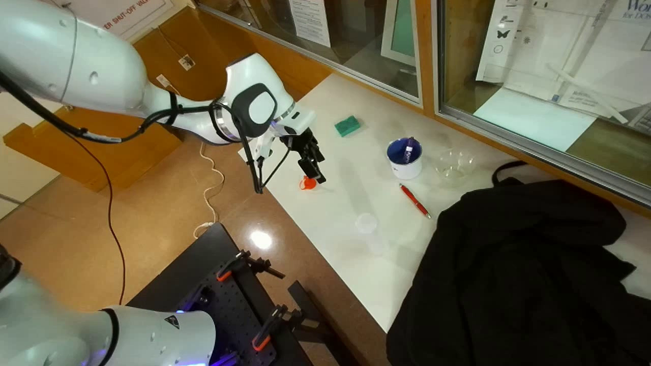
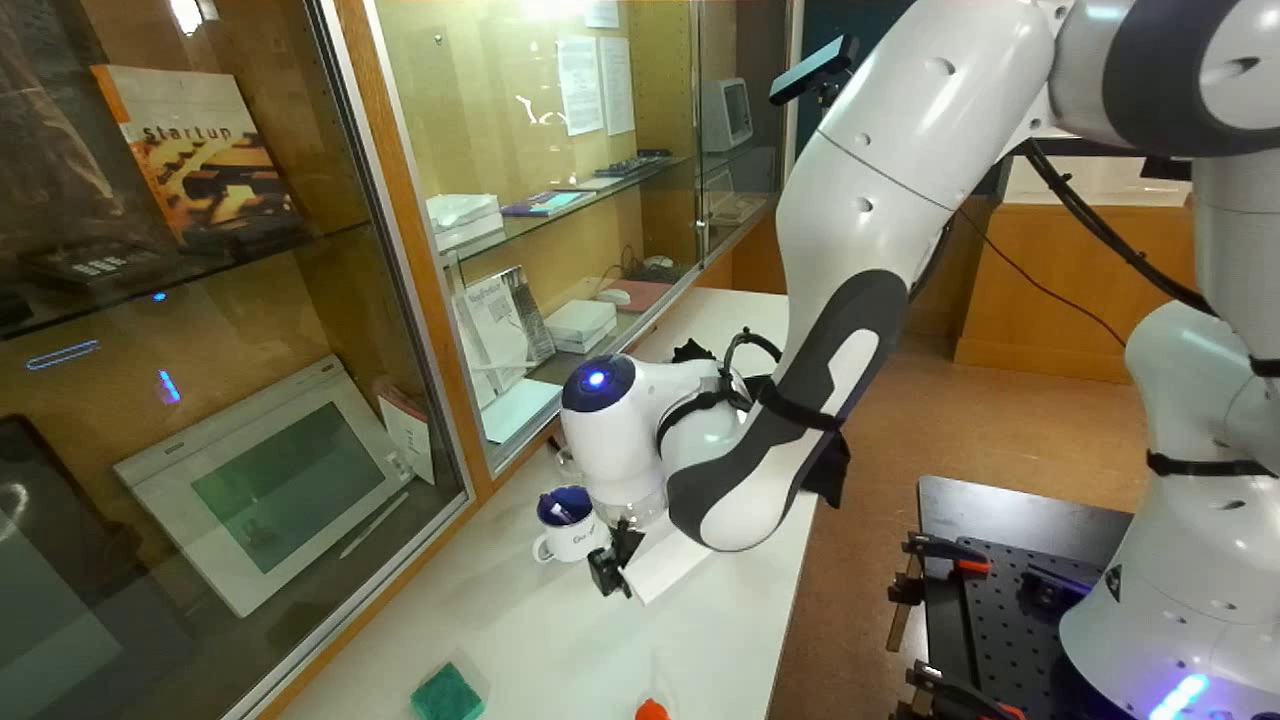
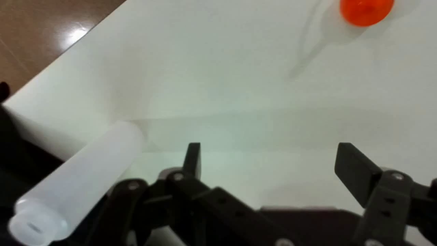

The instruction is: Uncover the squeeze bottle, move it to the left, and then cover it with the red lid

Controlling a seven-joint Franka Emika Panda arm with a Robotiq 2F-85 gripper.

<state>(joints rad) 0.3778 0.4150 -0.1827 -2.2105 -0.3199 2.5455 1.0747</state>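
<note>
The squeeze bottle (image 1: 367,226) is whitish and translucent. It appears to stand upright near the table's front edge, with no red lid on it. In the wrist view the bottle (image 3: 85,174) is at the lower left, its open neck toward the camera. It is hidden behind the arm in an exterior view. The red lid (image 1: 307,183) lies on the table; it also shows at the bottom edge of an exterior view (image 2: 652,711) and at the top right of the wrist view (image 3: 367,10). My gripper (image 1: 316,165) is open and empty above the table, near the lid. Its fingers (image 3: 268,160) are wide apart.
A white mug (image 1: 406,170) with a dark blue inside holds a marker. A green sponge (image 1: 347,126), a red pen (image 1: 415,201) and a clear glass bowl (image 1: 455,165) are on the table. A black cloth (image 1: 508,274) covers the table's end. Glass cabinets line the back.
</note>
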